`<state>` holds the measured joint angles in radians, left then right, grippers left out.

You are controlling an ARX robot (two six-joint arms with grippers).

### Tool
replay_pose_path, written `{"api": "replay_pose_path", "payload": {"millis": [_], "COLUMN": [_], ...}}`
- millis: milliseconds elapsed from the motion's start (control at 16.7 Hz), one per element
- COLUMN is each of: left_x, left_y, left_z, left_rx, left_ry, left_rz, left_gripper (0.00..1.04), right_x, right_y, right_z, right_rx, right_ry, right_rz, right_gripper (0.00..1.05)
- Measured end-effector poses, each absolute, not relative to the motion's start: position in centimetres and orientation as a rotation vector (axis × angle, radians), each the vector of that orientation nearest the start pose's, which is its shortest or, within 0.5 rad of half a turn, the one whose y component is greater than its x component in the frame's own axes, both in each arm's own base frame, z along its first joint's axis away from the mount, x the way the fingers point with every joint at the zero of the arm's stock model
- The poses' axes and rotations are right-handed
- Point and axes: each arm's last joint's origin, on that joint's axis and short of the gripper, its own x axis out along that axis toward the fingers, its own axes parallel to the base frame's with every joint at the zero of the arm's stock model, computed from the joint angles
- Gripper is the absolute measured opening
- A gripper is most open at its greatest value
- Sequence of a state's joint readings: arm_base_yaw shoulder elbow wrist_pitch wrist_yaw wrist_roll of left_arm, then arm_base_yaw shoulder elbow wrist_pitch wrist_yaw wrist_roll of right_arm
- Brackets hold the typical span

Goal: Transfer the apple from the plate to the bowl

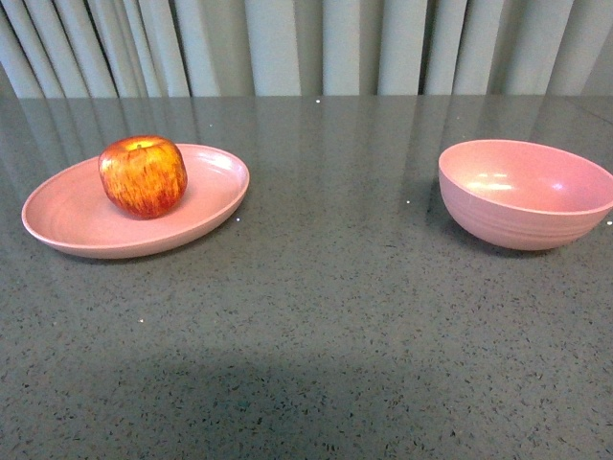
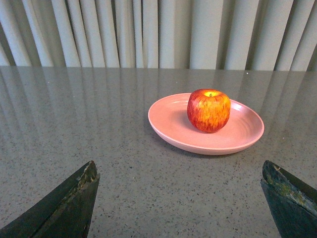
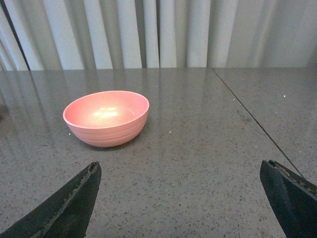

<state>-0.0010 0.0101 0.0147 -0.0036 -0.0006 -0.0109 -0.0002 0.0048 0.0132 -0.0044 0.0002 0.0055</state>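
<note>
A red apple (image 1: pixel 143 175) streaked with yellow sits upright on the shallow pink plate (image 1: pixel 67 216) at the table's left. The deep pink bowl (image 1: pixel 525 194) stands at the right and holds nothing. Neither arm shows in the front view. In the left wrist view the apple (image 2: pixel 208 110) rests on the plate (image 2: pixel 171 119) ahead of my left gripper (image 2: pixel 181 171), which is open wide above bare table, well short of the plate. In the right wrist view my right gripper (image 3: pixel 181 171) is open too, with the bowl (image 3: pixel 106 118) ahead of it and off to one side.
The grey speckled tabletop (image 1: pixel 326 316) stretches between plate and bowl. Pale curtains (image 1: pixel 306 43) hang behind the far edge. A thin seam (image 3: pixel 257 124) in the table surface runs past the bowl's side in the right wrist view.
</note>
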Motion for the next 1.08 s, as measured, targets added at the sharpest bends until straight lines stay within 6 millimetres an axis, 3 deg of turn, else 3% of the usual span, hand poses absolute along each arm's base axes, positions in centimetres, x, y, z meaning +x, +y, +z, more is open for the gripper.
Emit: {"api": "replay_pose_path", "payload": {"millis": [1080], "left_x": [9.74], "left_y": [-0.01], "left_z": [16.74], "left_rx": [-0.011], "left_ry": [-0.001], "left_rz": [0.000], "left_gripper": [0.98], "right_x": [9.72], "right_y": [0.00], "right_z": [16.72], "right_rx": [0.006], "right_ry": [-0.004], "right_rz": [0.000], "right_gripper": [0.98]}}
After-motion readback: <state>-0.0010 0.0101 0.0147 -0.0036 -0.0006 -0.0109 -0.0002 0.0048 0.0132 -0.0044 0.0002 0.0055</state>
